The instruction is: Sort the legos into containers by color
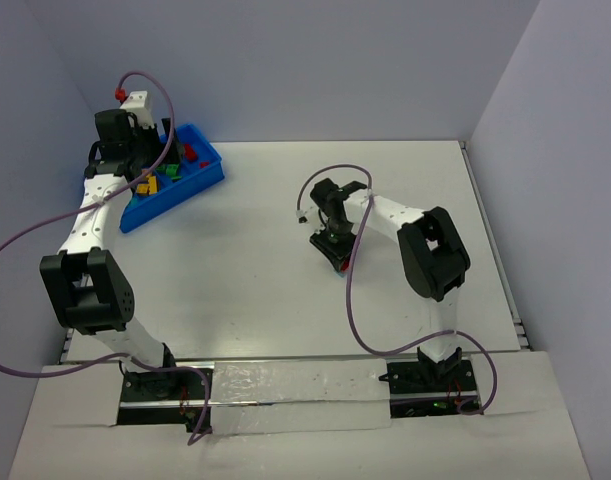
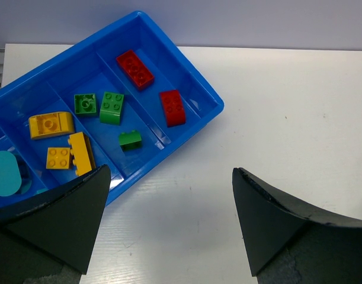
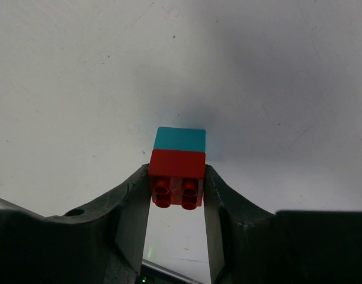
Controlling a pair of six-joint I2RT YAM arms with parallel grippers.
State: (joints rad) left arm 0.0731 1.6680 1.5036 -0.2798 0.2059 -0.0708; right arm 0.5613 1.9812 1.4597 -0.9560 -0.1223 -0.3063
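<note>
The blue bin [image 2: 169, 157] with dividers lies at the far left of the table [image 1: 150, 213]. In its compartments lie two red bricks [image 2: 133, 69], three green bricks [image 2: 111, 107], three yellow bricks [image 2: 51, 124] and a teal piece [image 2: 4, 173]. My left gripper [image 2: 169, 219] is open and empty, hanging high over the bin. My right gripper [image 3: 177, 183] is shut on a red brick [image 3: 177, 171] with a teal brick [image 3: 180, 139] stuck to its far side, low over the table's middle [image 1: 333, 255].
The white table [image 1: 245, 260] is boxed in by grey walls at the back and on both sides. Purple cables loop from both arms. A seam runs along the table's right edge [image 1: 495, 250].
</note>
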